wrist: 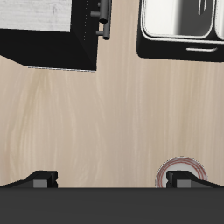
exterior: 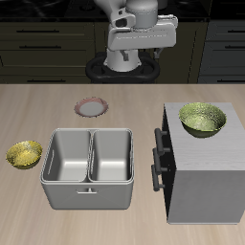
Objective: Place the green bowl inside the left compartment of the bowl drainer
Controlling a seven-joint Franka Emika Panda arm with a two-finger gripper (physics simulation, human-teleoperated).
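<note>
Your green bowl (exterior: 203, 119) sits upright, mouth up, atop tall grey box (exterior: 206, 172), right of frame. Bowl drainer (exterior: 88, 167) lower centre on surface (exterior: 124, 105), long axis across frame, handle toward bottom edge. Your gripper (wrist: 112, 179) high, jaws apart, holding nothing.
</note>
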